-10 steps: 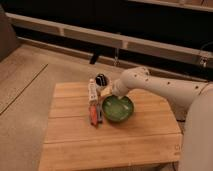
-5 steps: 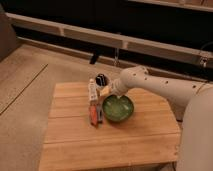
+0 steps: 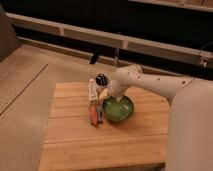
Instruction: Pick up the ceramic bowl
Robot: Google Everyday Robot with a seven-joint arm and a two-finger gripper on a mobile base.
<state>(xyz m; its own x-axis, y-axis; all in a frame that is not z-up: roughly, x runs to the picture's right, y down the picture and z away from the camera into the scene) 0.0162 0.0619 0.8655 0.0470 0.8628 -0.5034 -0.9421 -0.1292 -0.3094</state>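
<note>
Nearest the camera, bare planks of the wooden table (image 3: 75, 150); robot's white body (image 3: 192, 132) fills the right edge.

Mid-table: green bowl (image 3: 119, 111), upright, sitting flat on the boards, right of centre. Not lifted. Just to its left lies a small orange-and-grey item (image 3: 94, 115), lengthwise, close to the bowl's rim but whether touching cannot be told.

Over the bowl: the arm (image 3: 150, 86) reaches in from the right and bends down, so the gripper (image 3: 115, 99) sits at the bowl's far rim, still above it, not yet dipping into the pale inside. Likely placed there to take the rim, one side in and one side out, since a shallow glossy bowl offers little else to grip. Whether the gripper is open or closed on the rim cannot be told; the wrist hides it.

Behind: a slim white object (image 3: 92, 92) stands just left of the wrist, and a small black-and-white cup (image 3: 102, 79) stands near the table's far edge. Both are close to the arm; a sideways sweep could knock them.

Beyond: grey floor (image 3: 30, 65), then a pale rail (image 3: 75, 34) against a dark wall.

Judgement: approach stage, lift not yet begun.
</note>
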